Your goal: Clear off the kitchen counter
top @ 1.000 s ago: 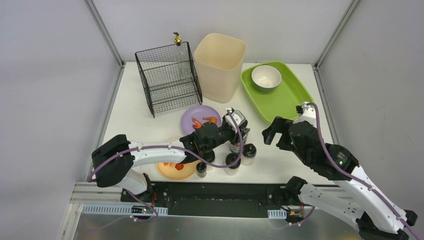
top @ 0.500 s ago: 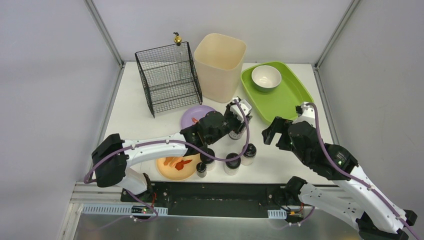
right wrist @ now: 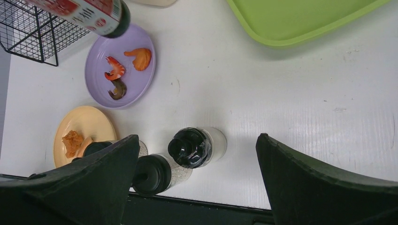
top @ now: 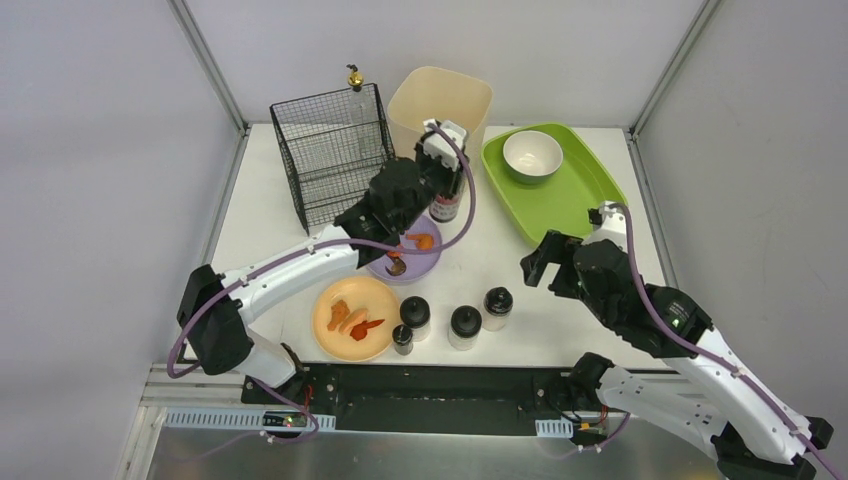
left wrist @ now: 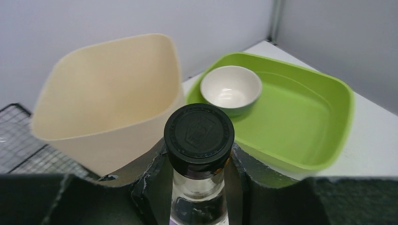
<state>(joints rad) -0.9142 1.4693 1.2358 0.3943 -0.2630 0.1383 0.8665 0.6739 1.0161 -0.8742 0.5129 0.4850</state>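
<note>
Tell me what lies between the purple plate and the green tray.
Nothing. Only bare counter runs between the purple plate and the green tray. This shows most plainly in the right wrist view.

The left gripper (left wrist: 199, 194) clamps a black-capped glass bottle (left wrist: 199, 136) at six o'clock. A cream bin (left wrist: 108, 103) stands at ten o'clock. At two o'clock, a green tray (left wrist: 305, 126) holds a white bowl (left wrist: 231, 89).

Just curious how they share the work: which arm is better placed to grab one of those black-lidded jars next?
Probably right. The right pincer is open and empty, close to the jars. The left pincer is shut on a bottle by the cream bin.
</note>
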